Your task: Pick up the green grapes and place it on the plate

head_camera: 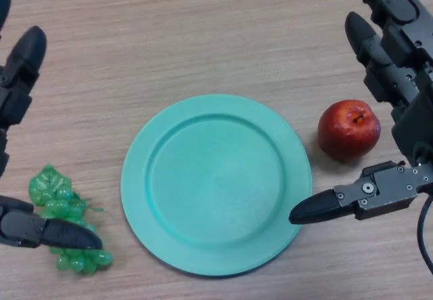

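both robot hands (17,83) (392,63) spread open.

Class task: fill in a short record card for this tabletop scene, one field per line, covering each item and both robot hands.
surface: wooden table
plate: teal, centre, nothing on it
grapes: green, left of plate, on table
apple: red, right of plate
left hand: open, around grapes, thumb lying over the bunch
right hand: open, around apple, thumb tip at plate rim
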